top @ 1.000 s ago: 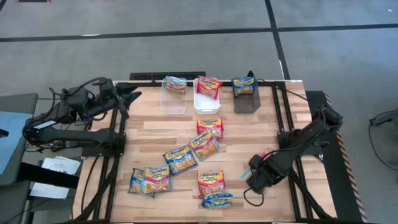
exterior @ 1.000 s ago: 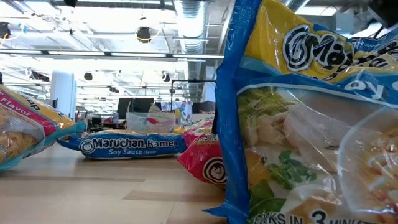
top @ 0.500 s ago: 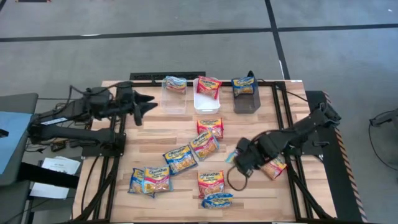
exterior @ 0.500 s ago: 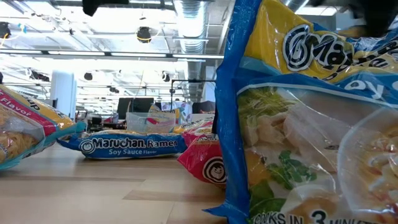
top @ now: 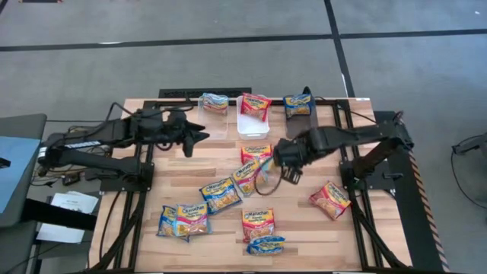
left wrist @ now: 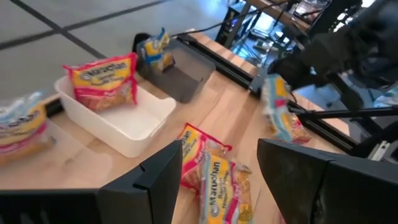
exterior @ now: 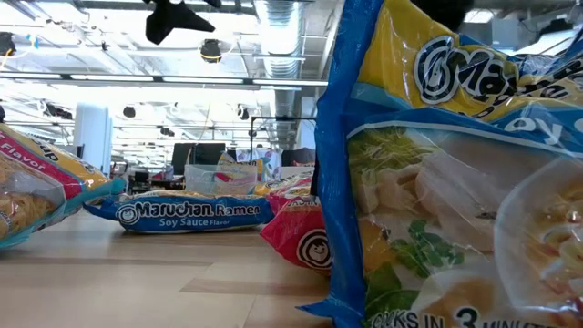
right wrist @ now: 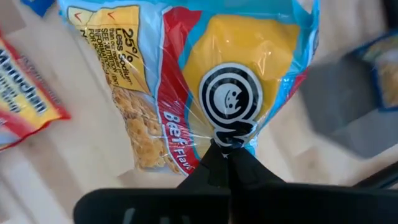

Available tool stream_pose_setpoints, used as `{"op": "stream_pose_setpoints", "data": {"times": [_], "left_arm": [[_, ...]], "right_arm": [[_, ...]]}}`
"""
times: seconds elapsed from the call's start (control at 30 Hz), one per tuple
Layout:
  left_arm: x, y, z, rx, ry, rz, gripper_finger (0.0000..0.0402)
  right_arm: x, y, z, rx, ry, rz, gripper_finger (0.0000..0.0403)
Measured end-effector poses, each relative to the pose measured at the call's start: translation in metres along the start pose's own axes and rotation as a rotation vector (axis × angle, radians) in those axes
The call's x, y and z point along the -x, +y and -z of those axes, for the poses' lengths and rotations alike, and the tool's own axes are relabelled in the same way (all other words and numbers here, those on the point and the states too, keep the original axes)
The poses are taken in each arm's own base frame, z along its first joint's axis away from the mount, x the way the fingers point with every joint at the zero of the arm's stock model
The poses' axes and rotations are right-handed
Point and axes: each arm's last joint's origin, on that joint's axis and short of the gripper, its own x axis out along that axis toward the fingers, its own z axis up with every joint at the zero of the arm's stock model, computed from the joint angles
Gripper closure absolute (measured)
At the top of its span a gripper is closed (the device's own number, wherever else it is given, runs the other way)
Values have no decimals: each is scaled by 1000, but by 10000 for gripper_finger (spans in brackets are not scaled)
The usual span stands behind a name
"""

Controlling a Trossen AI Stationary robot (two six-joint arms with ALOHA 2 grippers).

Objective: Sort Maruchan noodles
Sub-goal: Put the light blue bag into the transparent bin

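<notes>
Right gripper [right wrist: 227, 149] pinches a crinkly red-banded beef noodle packet [right wrist: 205, 81]

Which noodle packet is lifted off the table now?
The beef packet pinched in the right hand, hanging above the table's middle; every other packet lies on the wood or in a bin.

Bare bench [top: 163, 181] is lying open along the left side and between the bins [top: 253, 122] and the packet cluster [top: 228, 190], while the right hand [top: 275, 154], clamping a beef packet [right wrist: 205, 93], is over the middle, well apart from the left hand [top: 199, 138]
</notes>
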Motion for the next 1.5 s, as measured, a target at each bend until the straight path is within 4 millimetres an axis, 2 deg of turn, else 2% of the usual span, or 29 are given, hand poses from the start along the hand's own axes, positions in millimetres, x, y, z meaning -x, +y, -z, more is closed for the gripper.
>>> {"op": "stream_pose_setpoints", "data": {"times": [0.3,0.63,0.9,1.1,1.23,1.5], "left_arm": [[-32,-3,0,64,-13,18,204],[-65,6,-2,179,-12,56,204],[-86,11,2,190,-3,40,204],[-105,11,6,191,-29,55,204],[-118,10,8,193,-53,68,204],[-130,10,12,216,-55,93,204]], "right_arm": [[7,-33,-30,137,-125,6,402],[7,-52,-58,195,-318,8,402],[7,-64,-69,170,-398,19,402],[1,-68,-76,194,-402,34,402],[-11,-63,-80,231,-366,40,402],[-25,-51,-83,299,-312,36,403]]}}
